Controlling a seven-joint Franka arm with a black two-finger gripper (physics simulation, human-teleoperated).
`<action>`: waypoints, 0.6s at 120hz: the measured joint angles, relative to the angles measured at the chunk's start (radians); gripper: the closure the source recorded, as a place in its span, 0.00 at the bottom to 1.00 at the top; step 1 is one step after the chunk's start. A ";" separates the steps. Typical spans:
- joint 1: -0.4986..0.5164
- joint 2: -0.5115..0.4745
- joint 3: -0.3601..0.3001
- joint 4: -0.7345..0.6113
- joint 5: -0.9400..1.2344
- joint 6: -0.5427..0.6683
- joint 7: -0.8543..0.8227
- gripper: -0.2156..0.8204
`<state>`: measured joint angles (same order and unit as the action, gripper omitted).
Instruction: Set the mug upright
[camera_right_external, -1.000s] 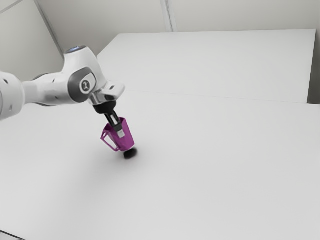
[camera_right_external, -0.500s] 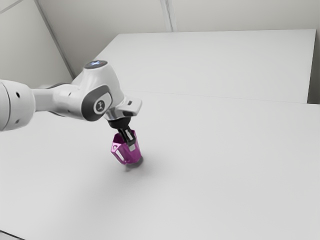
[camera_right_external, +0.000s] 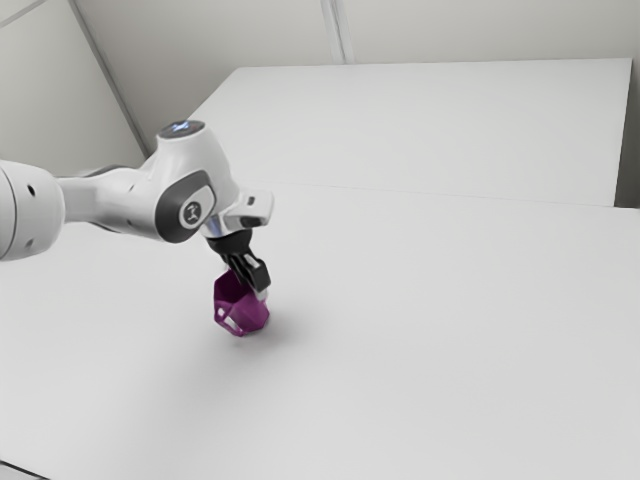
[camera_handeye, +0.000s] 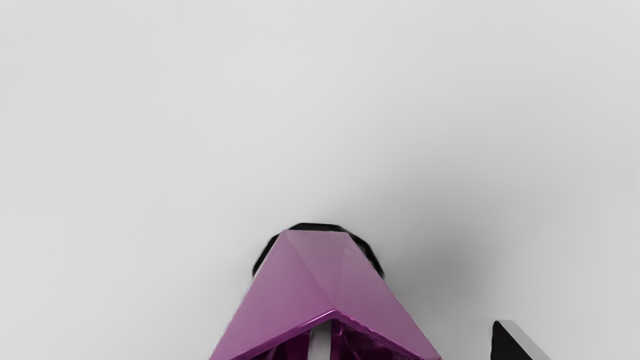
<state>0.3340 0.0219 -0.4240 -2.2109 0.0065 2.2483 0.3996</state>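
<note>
The gripper (camera_right_external: 259, 287) is at the purple mug's upper edge in the exterior view. Its fingers stand apart. The faceted mug (camera_right_external: 254, 316) is low at the table, leaning, its dark opening toward the exterior view's upper left and its handle low on the near side. In the wrist view the gripper (camera_handeye: 417, 345) has one finger inside the mug (camera_handeye: 320, 280) and the other outside, with a gap between that outer finger and the mug's wall. A black rim shows around the mug's far end. Whether its base lies flat is hidden.
The wide white table (camera_right_external: 430, 330) stretches under the arm and toward the exterior view's right. A pale panel (camera_right_external: 430, 125) stands beyond it. The arm comes in from the exterior view's left.
My hand came down with the mug, moving toward the exterior view's right, then shifted slightly back left. The gripper has opened, and the mug has tipped, its opening swinging toward the exterior view's left.
</note>
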 joint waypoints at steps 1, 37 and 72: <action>-0.001 -0.002 -0.001 0.000 0.000 0.000 -0.001 0.49; -0.040 -0.057 0.003 0.150 -0.010 -0.117 -0.058 0.28; -0.108 -0.047 0.141 0.466 -0.008 -0.412 -0.217 0.23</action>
<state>0.2264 -0.0253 -0.2829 -1.7452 -0.0017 1.8368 0.1822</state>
